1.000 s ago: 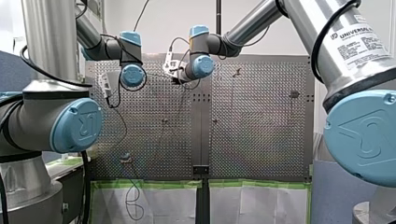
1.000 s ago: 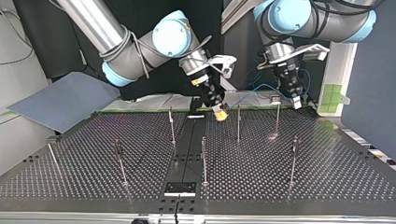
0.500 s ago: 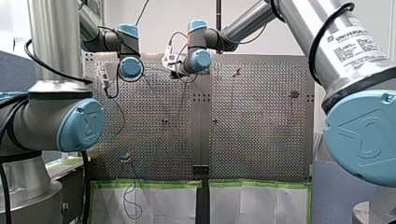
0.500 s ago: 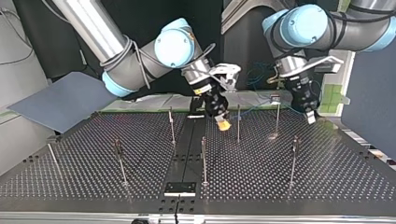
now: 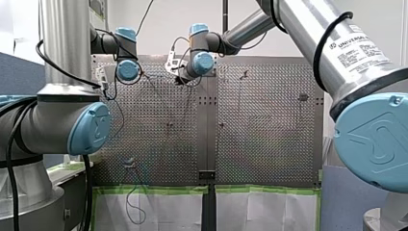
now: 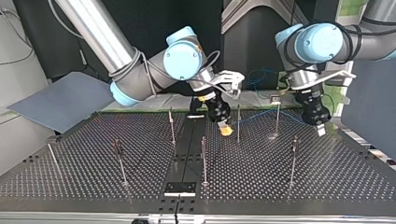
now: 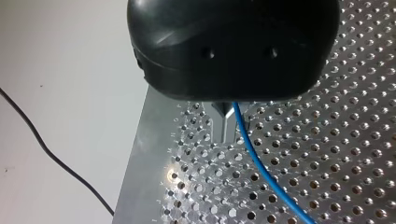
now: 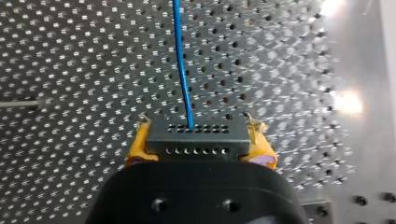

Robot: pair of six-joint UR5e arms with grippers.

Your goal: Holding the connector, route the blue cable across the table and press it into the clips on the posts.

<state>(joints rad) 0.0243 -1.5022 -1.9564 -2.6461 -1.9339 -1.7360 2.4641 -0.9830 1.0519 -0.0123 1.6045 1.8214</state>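
Note:
In the right wrist view my right gripper (image 8: 198,135) is shut, its yellow pads (image 8: 137,144) clamping a dark connector (image 8: 196,145). The blue cable (image 8: 183,70) leaves the connector and runs ahead over the perforated table. In the top view this gripper (image 6: 226,130) hangs low beside a thin post (image 6: 238,122). From there the blue cable (image 6: 254,116) stretches to my left gripper (image 6: 320,130), near the post (image 6: 277,116) at the top view's right. In the left wrist view the metal fingers of my left gripper (image 7: 228,127) are shut on the blue cable (image 7: 261,172), close to the table's edge.
Several thin clip posts stand on the table, among them a middle one (image 6: 204,158), one at the top view's right (image 6: 293,158) and one at its left (image 6: 120,161). A grey panel (image 6: 65,100) lies off the table's far left corner. Slack cable (image 5: 136,207) hangs below the table's near edge in the front view.
In the top view both grippers have moved right and lower, nearer the camera, and the cable between them has come with them. Both grips have held.

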